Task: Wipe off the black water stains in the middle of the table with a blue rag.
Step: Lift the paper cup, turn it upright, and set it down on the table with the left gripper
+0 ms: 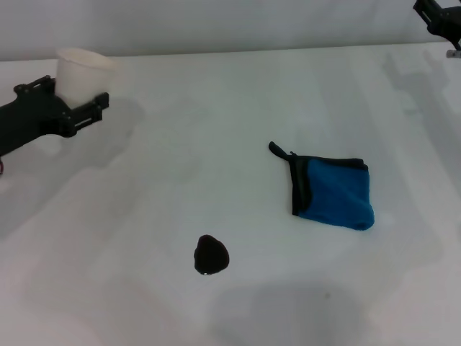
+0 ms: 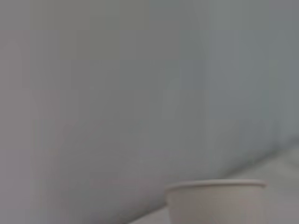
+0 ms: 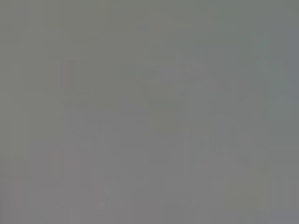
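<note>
The black water stain (image 1: 211,255) is a small glossy blot on the white table (image 1: 216,108), towards the front and a little left of the middle. The blue rag (image 1: 333,191) lies folded to the right of the stain and farther back, with black trim and a small loop on its left side. My left gripper (image 1: 72,108) is at the far left, right at a white cup (image 1: 81,68), which also shows in the left wrist view (image 2: 215,200). My right gripper (image 1: 441,18) is high at the far right corner, well away from the rag.
The white cup is held tilted above the table at the back left, partly hidden by my left gripper. The table's far edge meets a pale wall. The right wrist view shows only plain grey.
</note>
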Tool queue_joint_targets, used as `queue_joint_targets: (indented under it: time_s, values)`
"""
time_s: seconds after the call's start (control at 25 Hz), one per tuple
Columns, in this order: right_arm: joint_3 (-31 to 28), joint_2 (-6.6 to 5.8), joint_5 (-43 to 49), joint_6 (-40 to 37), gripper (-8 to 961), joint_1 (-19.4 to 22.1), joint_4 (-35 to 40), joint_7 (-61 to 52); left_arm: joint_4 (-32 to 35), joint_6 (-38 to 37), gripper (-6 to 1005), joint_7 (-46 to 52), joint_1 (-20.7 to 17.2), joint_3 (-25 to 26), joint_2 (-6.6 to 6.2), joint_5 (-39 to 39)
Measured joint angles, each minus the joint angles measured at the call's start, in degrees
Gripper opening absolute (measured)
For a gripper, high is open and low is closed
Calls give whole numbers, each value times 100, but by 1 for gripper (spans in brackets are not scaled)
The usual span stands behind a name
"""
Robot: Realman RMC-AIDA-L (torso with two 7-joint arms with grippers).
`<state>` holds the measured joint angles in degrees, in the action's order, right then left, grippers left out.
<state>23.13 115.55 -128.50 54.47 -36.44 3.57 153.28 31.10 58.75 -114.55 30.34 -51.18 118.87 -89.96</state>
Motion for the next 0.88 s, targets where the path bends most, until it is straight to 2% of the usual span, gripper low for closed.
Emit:
queue_joint_targets:
  time_s: [0.2,0.4,0.64,0.88]
  values:
    - [29,-9,4,-10,838,113,126,0,-1267,-161,697,-1053,2,-25,30,-1995]
    - [22,-13,8,-18,837,232,207,0,-2183,-138,699,-1936,75,-50,64,-3262]
    - [55,-20,24,-30,837,356,380,-4,-2659,-338,700,-2652,303,-36,77,-3572]
    - [61,-22,33,-33,837,429,383,-6,-2778,-485,701,-3125,422,-44,97,-3575]
